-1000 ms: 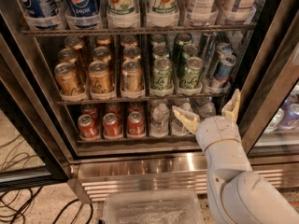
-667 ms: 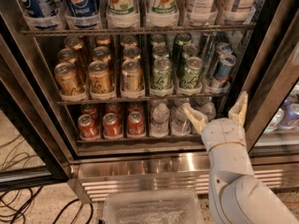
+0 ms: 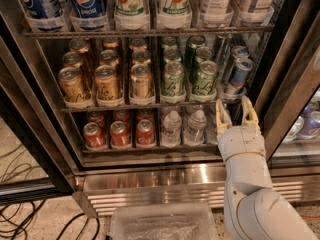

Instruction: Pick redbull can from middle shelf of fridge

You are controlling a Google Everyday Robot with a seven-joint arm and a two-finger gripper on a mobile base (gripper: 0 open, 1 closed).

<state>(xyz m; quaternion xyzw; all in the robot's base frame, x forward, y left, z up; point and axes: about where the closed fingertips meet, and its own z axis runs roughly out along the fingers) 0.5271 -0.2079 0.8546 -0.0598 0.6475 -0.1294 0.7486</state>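
Observation:
The redbull can is slim, blue and silver, at the right end of the middle shelf of the fridge. More slim cans stand behind it. My gripper is open, its pale fingers pointing up just below and slightly left of the redbull can, at the level of the middle shelf's front edge. It holds nothing. The white arm rises from the lower right.
Gold cans and green cans fill the middle shelf's left and centre. Large bottles stand above. Red cans and water bottles sit below. A clear plastic bin and black cables are on the floor.
My gripper has moved right, from in front of the water bottles to just under the redbull can, and turned so both fingers point upward.

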